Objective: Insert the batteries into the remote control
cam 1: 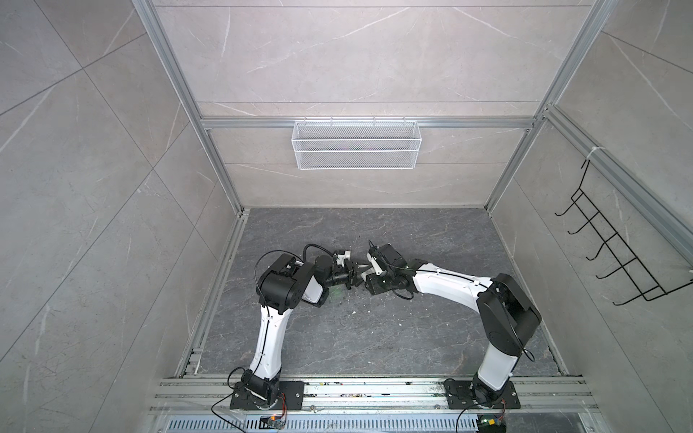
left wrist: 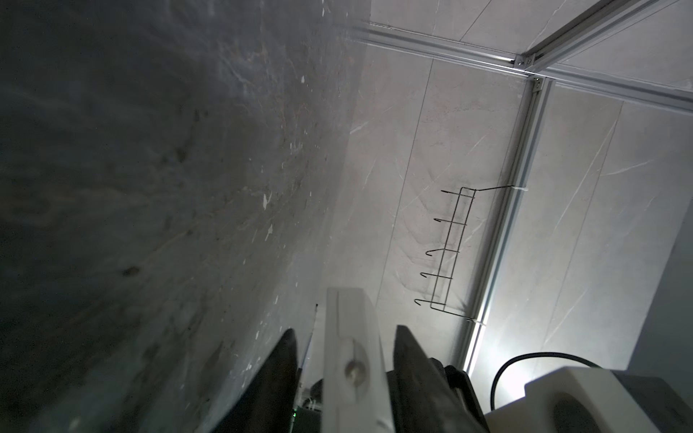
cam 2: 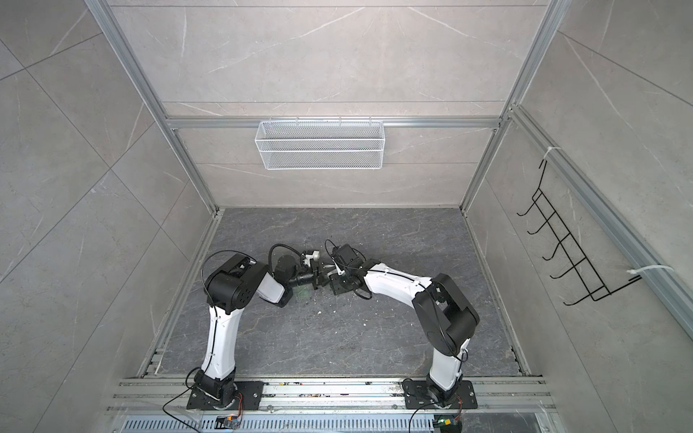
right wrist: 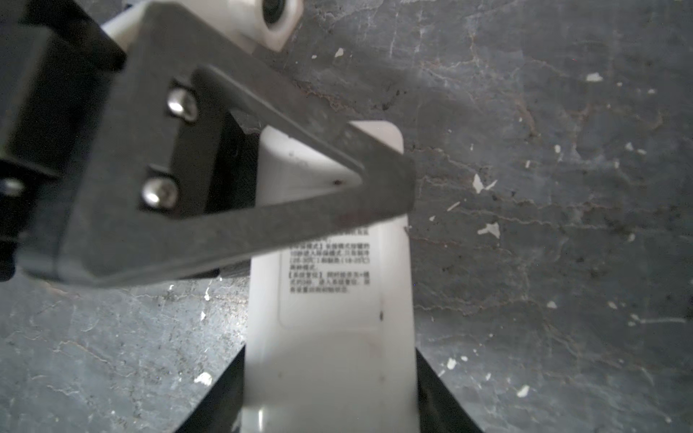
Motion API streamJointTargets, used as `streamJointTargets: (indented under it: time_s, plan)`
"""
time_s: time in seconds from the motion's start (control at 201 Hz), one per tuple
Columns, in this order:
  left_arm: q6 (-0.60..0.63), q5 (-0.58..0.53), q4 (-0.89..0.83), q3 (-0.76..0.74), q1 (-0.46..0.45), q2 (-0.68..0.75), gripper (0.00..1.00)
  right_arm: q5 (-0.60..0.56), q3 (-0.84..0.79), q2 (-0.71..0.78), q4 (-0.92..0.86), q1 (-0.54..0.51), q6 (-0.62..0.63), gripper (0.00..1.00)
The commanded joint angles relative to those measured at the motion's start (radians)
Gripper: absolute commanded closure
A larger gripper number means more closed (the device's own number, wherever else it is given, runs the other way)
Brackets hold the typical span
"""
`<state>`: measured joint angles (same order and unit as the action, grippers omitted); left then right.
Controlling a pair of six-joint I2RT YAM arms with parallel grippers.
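Right gripper [right wrist: 330,348] first: its two black fingers press against the long edges of the remote control [right wrist: 330,300], holding it by one end with the plain back facing the wrist camera. The left gripper [left wrist: 345,330] straddles the remote's other end with its jaws parted. A thin gap shows on each side of the white body, so it is not clamping. One left finger sits between the remote and the table [cam 1: 375,337], so I judge the remote is lifted off the stone. Progress: no batteries show anywhere, neither in a gripper nor loose on the dark surface, which carries only white specks [right wrist: 489,229]. The remote's back reads as one closed surface with a printed label and a faint panel outline, and no open bay is visible. My guess is that the cells are either already in and covered, or hidden from me; I can't settle which. The views differ. The right wrist view gives the label and the left finger [right wrist: 300,232] crossing over the remote. The left wrist view gives the remote edge-on and the gaps. Both top views show the arms meeting mid-table but hardly show the remote. Beyond are a white mesh basket [cam 1: 356,150] on the back wall and a black hook rack [cam 1: 615,262] on the side wall.
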<state>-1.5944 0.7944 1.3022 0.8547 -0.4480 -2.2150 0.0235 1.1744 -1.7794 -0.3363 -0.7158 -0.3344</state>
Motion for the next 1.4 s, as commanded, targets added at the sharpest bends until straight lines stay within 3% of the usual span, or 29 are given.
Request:
streamJointTargets:
  time_s: [0.0,0.169,0.304,0.443,0.578,0.687,0.951,1.399]
  plan:
    - [0.079,-0.1,-0.037,-0.038,0.035,0.085,0.44,0.015,-0.035,0.071,0.041,-0.007,-0.092,0.57]
    - [0.204,-0.185,-0.159,-0.086,0.079,0.182,0.31,0.082,-0.103,0.122,0.088,0.032,-0.226,0.57]
    - [0.32,-0.196,-0.218,-0.104,0.088,0.287,0.21,0.35,-0.223,0.147,0.313,0.141,-0.449,0.58]
    - [0.452,-0.213,-0.305,-0.109,0.082,0.412,0.27,0.561,-0.306,0.123,0.62,0.226,-0.66,0.56]
    - [0.436,-0.181,-0.322,-0.074,0.078,0.432,0.3,0.679,-0.324,0.086,0.881,0.24,-0.805,0.56]
    - [0.365,-0.136,-0.235,-0.038,0.062,0.386,0.28,0.709,-0.325,0.071,1.005,0.24,-0.862,0.56]
    - [0.127,-0.146,0.111,-0.022,0.051,0.256,0.23,0.725,-0.297,0.074,1.02,0.239,-0.889,0.56]
    - [0.082,-0.153,0.111,0.018,0.035,0.254,0.23,0.721,-0.285,0.056,1.049,0.226,-0.919,0.57]
